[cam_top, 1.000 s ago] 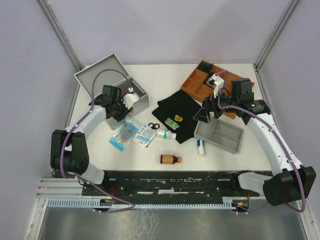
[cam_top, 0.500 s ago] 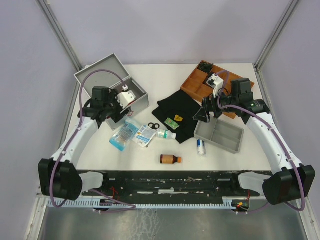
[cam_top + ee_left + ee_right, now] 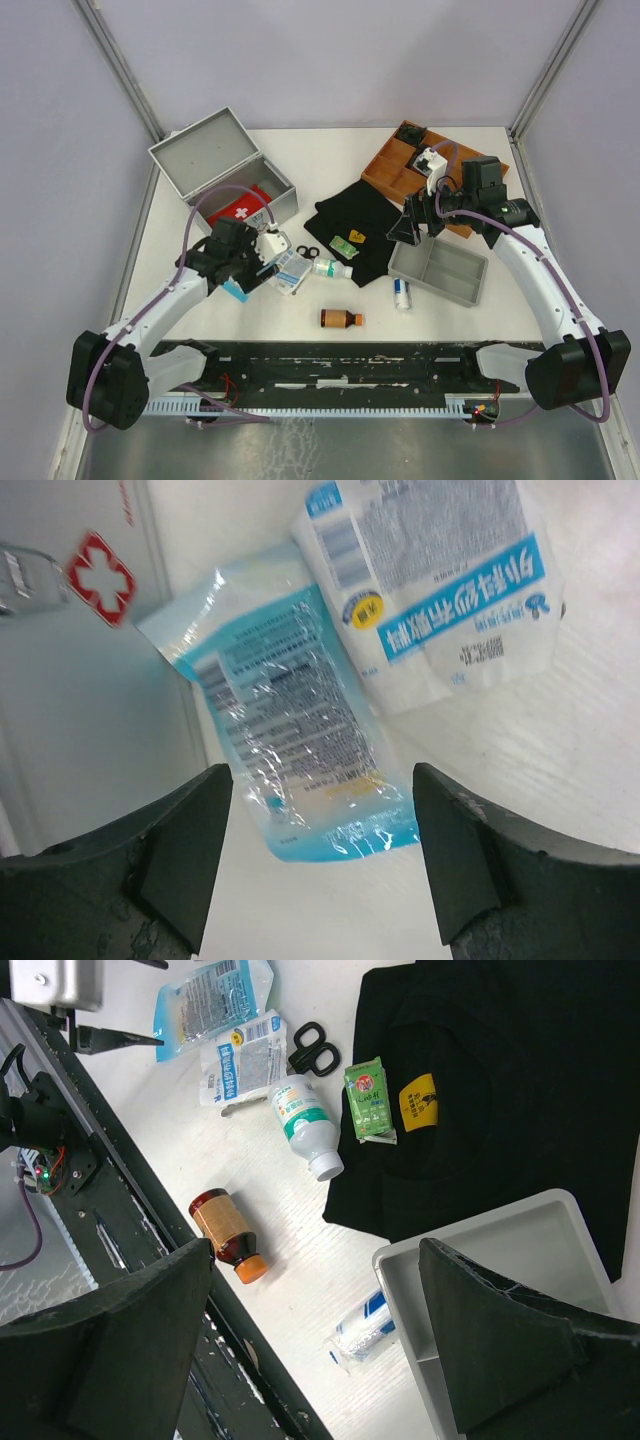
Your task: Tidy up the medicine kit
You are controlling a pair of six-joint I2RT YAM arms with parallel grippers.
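Our left tool (image 3: 322,785) hangs open over the blue packet (image 3: 285,730), centre frame; we fear its slick film sliding from a pinch. Our right tool (image 3: 315,1252) gapes empty.

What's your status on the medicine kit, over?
Both open, empty: left end effector above the blue packet, right end effector by the grey tray. Lid up on the medicine kit, red pouch inside. Nothing blocking it.
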